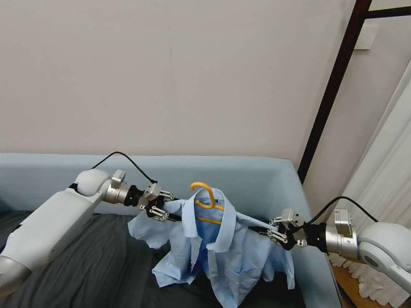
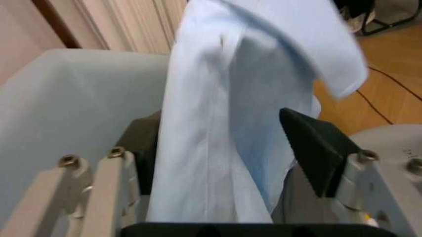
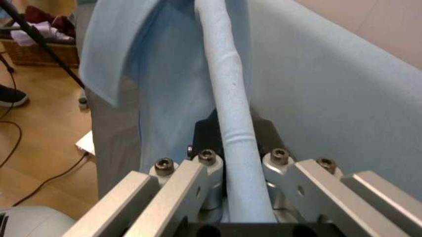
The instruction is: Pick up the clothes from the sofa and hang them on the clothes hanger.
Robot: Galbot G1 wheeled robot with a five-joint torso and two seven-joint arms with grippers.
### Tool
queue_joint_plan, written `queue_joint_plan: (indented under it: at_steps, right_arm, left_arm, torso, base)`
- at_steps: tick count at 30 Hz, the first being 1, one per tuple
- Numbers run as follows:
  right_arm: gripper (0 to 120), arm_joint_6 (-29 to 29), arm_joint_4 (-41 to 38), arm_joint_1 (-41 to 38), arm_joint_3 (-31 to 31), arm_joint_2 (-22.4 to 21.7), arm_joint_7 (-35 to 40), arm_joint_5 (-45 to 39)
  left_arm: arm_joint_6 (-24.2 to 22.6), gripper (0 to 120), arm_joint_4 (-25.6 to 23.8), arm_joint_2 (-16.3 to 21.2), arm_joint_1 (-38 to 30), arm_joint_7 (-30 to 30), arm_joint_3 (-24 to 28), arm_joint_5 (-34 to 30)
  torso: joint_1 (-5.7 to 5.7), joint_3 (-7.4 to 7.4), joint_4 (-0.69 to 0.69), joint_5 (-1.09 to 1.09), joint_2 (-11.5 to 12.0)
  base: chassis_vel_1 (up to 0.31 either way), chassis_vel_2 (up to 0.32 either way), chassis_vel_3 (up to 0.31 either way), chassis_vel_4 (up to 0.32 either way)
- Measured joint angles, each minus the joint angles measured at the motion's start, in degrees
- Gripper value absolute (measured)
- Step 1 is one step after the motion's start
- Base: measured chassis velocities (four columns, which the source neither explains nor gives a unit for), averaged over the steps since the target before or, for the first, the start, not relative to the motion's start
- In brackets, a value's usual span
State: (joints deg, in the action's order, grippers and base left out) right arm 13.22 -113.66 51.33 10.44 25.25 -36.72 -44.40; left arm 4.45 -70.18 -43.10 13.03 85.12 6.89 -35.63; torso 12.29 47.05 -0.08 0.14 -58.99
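A light blue shirt [image 1: 226, 255] hangs on a yellow hanger [image 1: 207, 200], lifted above the sofa between my two arms. My left gripper [image 1: 164, 209] is opening around the shirt's shoulder at the hanger's left end; in the left wrist view the cloth [image 2: 218, 148] fills the space between the pads [image 2: 315, 148] of the gripper [image 2: 224, 143]. My right gripper [image 1: 275, 232] is shut on the other shoulder, and its fingers [image 3: 197, 170] pinch a rolled band of the fabric [image 3: 231, 98]. The hanger's hook stands free at the top.
The light blue sofa [image 1: 77, 168] has a dark grey seat [image 1: 83, 263] below the shirt. A black upright pole [image 1: 334, 83] stands at the right by a white curtain [image 1: 392, 147]. Wooden floor with cables [image 3: 26, 163] and a basket [image 3: 39, 52] lies beyond the sofa arm.
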Motion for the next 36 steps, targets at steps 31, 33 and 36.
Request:
queue_joint_plan:
  at_steps: [31, 33, 36]
  right_arm:
    - [4, 5.4, -6.8, 3.13, 13.86, -8.12, 14.63, -20.01]
    - [4, 6.58, -7.6, 4.26, 16.16, -9.63, 16.1, -22.96]
    - [3, 7.86, -9.36, 4.78, 18.24, -12.32, 19.58, -29.58]
  left_arm:
    - [0.76, 105, 1.12, 5.21, 18.86, -12.05, -20.98, -13.01]
    - [0.92, 102, 1.06, 5.23, 20.22, -12.77, -22.7, -14.35]
    - [1.78, 100, 1.1, 5.73, 22.41, -12.89, -24.81, -14.9]
  torso:
    - [-0.01, 0.0, 0.01, 0.01, 0.0]
    - [0.0, 0.0, 0.01, 0.01, 0.0]
    - [0.0, 0.0, 0.0, 0.01, 0.0]
  base:
    - [0.0, 0.0, 0.0, 0.0]
    - [0.0, 0.0, 0.0, 0.0]
    - [0.0, 0.0, 0.0, 0.0]
